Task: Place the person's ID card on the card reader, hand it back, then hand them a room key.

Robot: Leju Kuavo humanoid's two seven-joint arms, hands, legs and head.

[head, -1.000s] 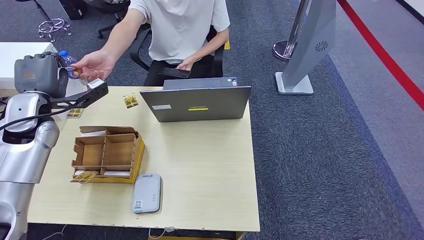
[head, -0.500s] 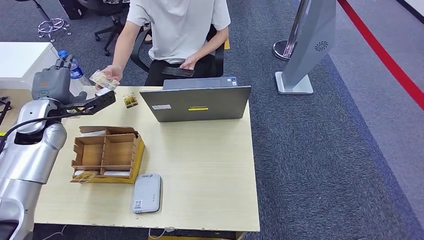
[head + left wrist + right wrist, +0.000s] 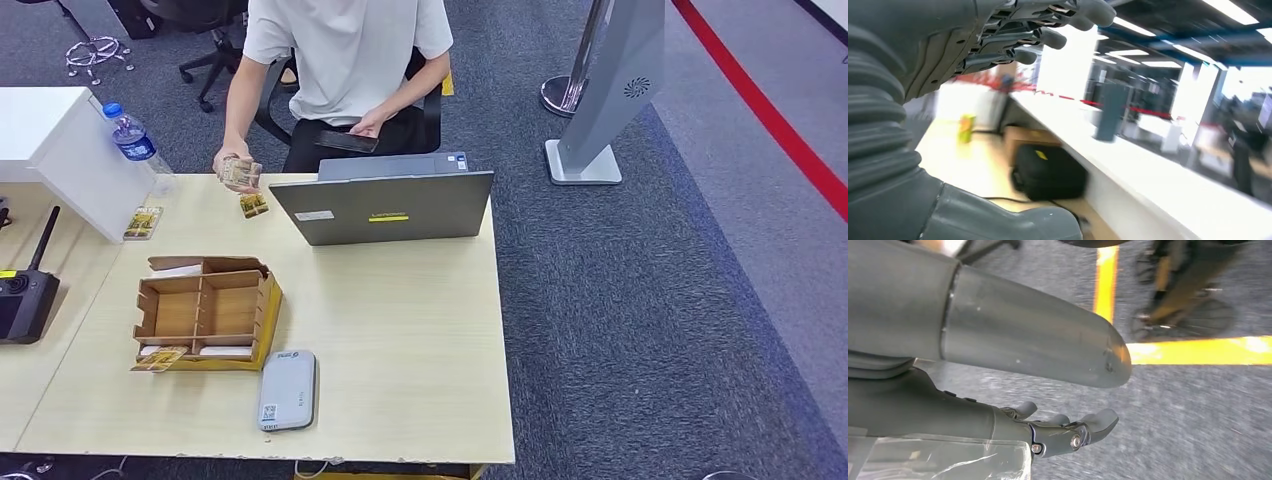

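Note:
The person (image 3: 340, 60) sits behind the desk and holds a card (image 3: 240, 172) at the table's far edge. A second patterned card (image 3: 253, 205) lies on the table just below that hand. The grey card reader (image 3: 288, 390) lies flat near the front edge. Beside it stands a cardboard organiser (image 3: 205, 312) with cards in its front slots. My left hand (image 3: 948, 50) is raised with its fingers spread, and it holds nothing. My right hand (image 3: 963, 410) hangs over the carpet, its fingers loosely apart and nothing in them.
An open laptop (image 3: 385, 205) stands at the desk's far middle. Another card (image 3: 143, 222) lies by a white cabinet (image 3: 60, 150), with a water bottle (image 3: 130, 138) behind it. A black handset with an antenna (image 3: 25, 295) lies at the left. A grey kiosk stand (image 3: 610, 90) is at the back right.
My left arm has dropped out of the head view. The person has drawn the card back to the table's far edge. The camera has shifted a little.

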